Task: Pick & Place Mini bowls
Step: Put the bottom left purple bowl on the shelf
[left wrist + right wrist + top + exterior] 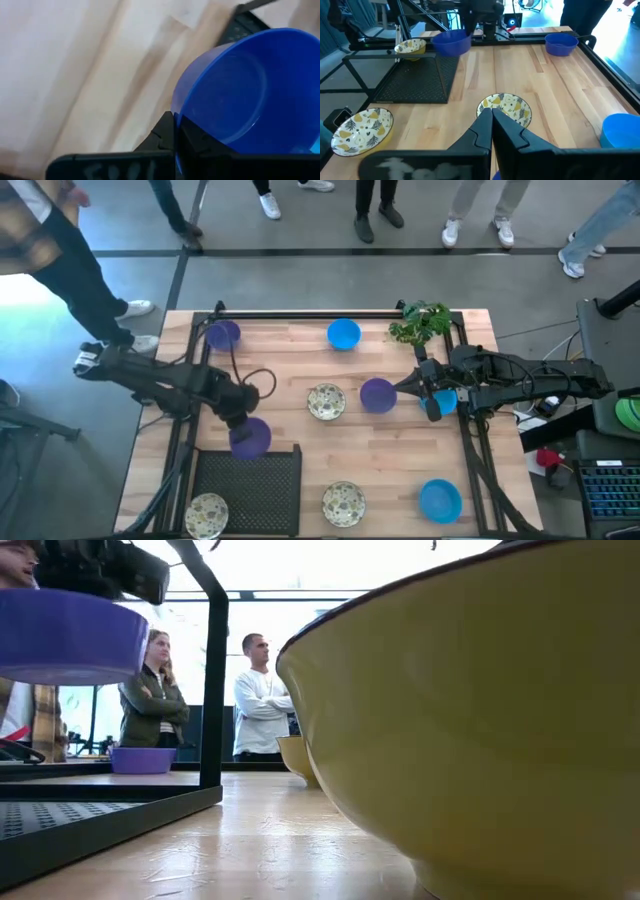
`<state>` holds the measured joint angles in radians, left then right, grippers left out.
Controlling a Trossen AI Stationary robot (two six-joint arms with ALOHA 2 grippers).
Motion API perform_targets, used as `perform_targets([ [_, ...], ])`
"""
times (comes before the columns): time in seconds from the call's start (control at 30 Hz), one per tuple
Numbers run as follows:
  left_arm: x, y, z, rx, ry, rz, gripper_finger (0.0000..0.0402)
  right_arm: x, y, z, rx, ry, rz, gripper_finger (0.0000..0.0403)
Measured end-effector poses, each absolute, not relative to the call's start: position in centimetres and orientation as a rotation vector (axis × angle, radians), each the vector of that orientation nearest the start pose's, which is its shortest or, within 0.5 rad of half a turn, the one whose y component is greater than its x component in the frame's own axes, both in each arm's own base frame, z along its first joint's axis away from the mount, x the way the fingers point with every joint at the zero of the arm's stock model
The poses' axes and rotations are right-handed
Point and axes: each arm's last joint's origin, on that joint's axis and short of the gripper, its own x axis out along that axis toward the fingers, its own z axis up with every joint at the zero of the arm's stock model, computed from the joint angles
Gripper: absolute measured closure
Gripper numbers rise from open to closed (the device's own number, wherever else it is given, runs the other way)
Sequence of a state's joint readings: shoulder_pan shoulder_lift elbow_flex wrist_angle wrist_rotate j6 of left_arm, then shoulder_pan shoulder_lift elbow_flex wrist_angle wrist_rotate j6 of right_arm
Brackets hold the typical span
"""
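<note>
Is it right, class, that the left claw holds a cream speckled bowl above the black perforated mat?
Not quite. The left claw is shut on a small round purple bowl, not a cream speckled one, as the high view shows. It does hold that bowl above the edge of the black perforated mat.

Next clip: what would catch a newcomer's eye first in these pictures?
Probably the left claw, shut on the rim of a purple bowl held up above the black perforated mat at the table's front left. Next, more mini bowls dot the wooden table, blue, purple and leaf-patterned cream. The right claw, shut and empty, points at another purple bowl mid-table.
</note>
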<state>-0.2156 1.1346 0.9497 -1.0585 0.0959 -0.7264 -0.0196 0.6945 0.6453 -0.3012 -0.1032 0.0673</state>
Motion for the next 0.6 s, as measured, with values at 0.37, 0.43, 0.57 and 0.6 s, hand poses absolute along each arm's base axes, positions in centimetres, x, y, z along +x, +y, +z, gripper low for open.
perform_targets([
  [0.37, 20.6, -8.0, 24.8, -0.533, 1.301, 0.106, 0.0401, 15.6, 0.0, 28.7, 0.088, 0.353, 0.071, 0.0394],
  [0.43, 21.2, -8.7, 24.4, -0.543, 1.300, 0.076, 0.0401, 15.6, 0.0, 28.7, 0.089, 0.353, 0.071, 0.0394],
  [0.57, 22.0, -10.1, 23.6, -0.538, 1.294, 0.021, 0.0401, 15.5, 0.0, 28.7, 0.089, 0.353, 0.071, 0.0394],
  [0.6, 22.1, -10.4, 23.4, -0.531, 1.299, 0.013, 0.0401, 15.6, 0.0, 28.7, 0.088, 0.353, 0.071, 0.0394],
])
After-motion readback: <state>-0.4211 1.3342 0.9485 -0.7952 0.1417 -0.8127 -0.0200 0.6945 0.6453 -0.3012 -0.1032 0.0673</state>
